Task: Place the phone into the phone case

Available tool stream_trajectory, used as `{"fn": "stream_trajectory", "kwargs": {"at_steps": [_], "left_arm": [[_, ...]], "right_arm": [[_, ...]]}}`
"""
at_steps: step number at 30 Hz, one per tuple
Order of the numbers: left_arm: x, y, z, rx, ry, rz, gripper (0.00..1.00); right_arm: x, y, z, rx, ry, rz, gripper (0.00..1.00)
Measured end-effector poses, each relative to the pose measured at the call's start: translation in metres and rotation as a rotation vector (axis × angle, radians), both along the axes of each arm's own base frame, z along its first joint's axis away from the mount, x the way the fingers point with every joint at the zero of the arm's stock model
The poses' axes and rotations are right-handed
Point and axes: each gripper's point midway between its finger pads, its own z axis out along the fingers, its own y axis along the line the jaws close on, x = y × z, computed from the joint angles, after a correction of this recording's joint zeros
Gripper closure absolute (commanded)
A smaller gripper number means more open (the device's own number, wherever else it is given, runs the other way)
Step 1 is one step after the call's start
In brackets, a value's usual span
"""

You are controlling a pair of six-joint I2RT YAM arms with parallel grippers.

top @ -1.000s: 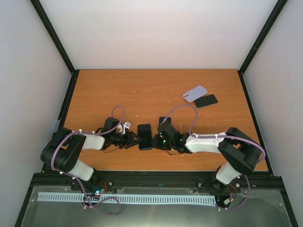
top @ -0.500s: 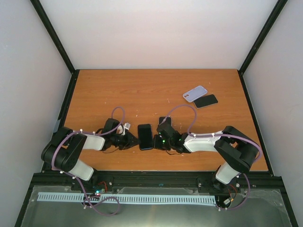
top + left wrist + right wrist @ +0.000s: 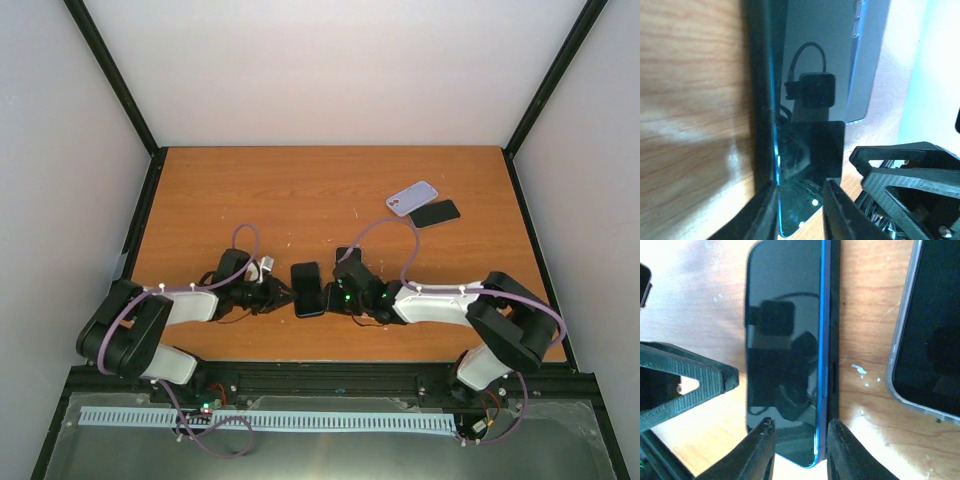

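Note:
The phone (image 3: 307, 288), dark-screened with a blue rim, lies flat near the table's front centre. A black case edge (image 3: 834, 340) runs along one long side of it and also shows in the left wrist view (image 3: 757, 100). My left gripper (image 3: 285, 296) reaches it from the left and my right gripper (image 3: 328, 298) from the right. In the left wrist view my left gripper (image 3: 800, 210) has its jaws a little apart over the phone (image 3: 810, 150) at its near end. My right gripper (image 3: 800, 440) stands the same way over the phone (image 3: 782, 340). Neither pinches it.
A lavender case (image 3: 412, 197) and a black phone-shaped piece (image 3: 435, 213) lie at the back right. Another dark, grey-rimmed piece (image 3: 347, 256) lies just behind my right gripper and shows in the right wrist view (image 3: 930, 340). The table's front edge is close.
The left arm's elbow has dropped toward the front left. Both grippers stay at the phone's sides, and the phone has not visibly moved.

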Motion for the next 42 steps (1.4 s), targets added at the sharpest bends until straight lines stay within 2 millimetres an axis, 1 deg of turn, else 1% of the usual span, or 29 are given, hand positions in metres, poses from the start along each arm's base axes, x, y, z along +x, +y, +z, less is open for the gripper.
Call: {"fn": "stream_trajectory", "kwargs": {"at_steps": [3,5,9,13,17,20,23,26,30,32,35,38,42], "left_arm": [[0.006,0.003,0.011,-0.006,-0.036,0.024,0.61],[0.011,0.005,0.016,-0.01,-0.054,0.038,0.59],[0.02,0.013,0.016,-0.003,-0.054,0.072,0.55],[0.025,0.02,0.01,0.006,-0.04,0.098,0.53],[0.024,0.02,0.004,0.007,-0.02,0.085,0.55],[0.024,0.018,0.0,0.004,-0.005,0.072,0.58],[0.025,0.017,-0.004,0.003,0.0,0.067,0.61],[0.024,0.015,-0.007,-0.007,0.009,0.056,0.66],[0.024,0.011,-0.01,-0.033,0.013,0.038,0.78],[0.02,0.011,-0.013,-0.044,0.02,0.032,0.81],[0.014,0.01,-0.014,-0.057,0.028,0.021,0.81],[0.014,0.009,-0.014,-0.061,0.024,0.021,0.79],[0.014,0.008,-0.013,-0.069,0.021,0.024,0.72]], "right_arm": [[0.004,0.0,0.014,0.019,-0.038,-0.005,0.59],[0.006,0.001,0.019,0.03,-0.055,-0.004,0.56],[0.009,0.001,0.019,0.043,-0.061,-0.001,0.47],[0.013,0.002,0.016,0.057,-0.062,0.001,0.47],[0.015,0.003,0.007,0.051,-0.046,0.005,0.45],[0.014,0.006,-0.002,0.053,-0.028,0.014,0.44],[0.013,0.01,-0.01,0.059,-0.011,0.024,0.39],[0.015,0.015,-0.007,0.089,-0.016,0.026,0.38],[0.016,0.021,-0.006,0.124,-0.009,0.028,0.38],[0.016,0.023,-0.005,0.143,0.0,0.026,0.38],[0.015,0.027,-0.001,0.182,0.008,0.029,0.37],[0.015,0.028,0.001,0.205,0.014,0.025,0.37],[0.016,0.028,0.003,0.221,0.021,0.016,0.37]]}}
